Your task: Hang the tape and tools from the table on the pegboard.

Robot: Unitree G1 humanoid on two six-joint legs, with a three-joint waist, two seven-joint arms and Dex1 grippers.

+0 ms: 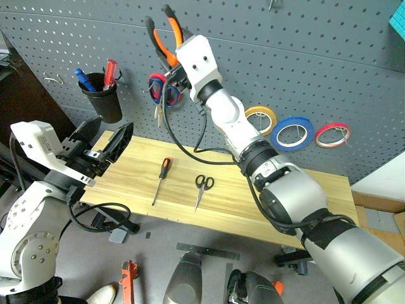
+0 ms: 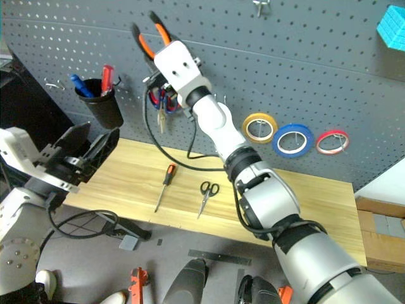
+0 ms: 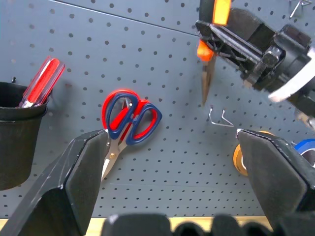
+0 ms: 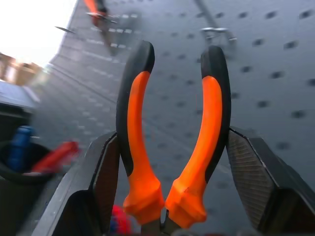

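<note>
- Two orange pliers handles point up against the pegboard, pinched by the right end effector.
- Left end effector spread beside the wooden worktop.
- Slim screwdriver and black scissors lie lengthwise across the worktop below the pliers.

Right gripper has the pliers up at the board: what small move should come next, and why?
Probably ease the pliers toward the free hook beside the red-and-blue scissors. The right gripper holds them handles-up before the pegboard, not yet hung on anything.

Head views look down at pegboard; wrist views face it close.
</note>
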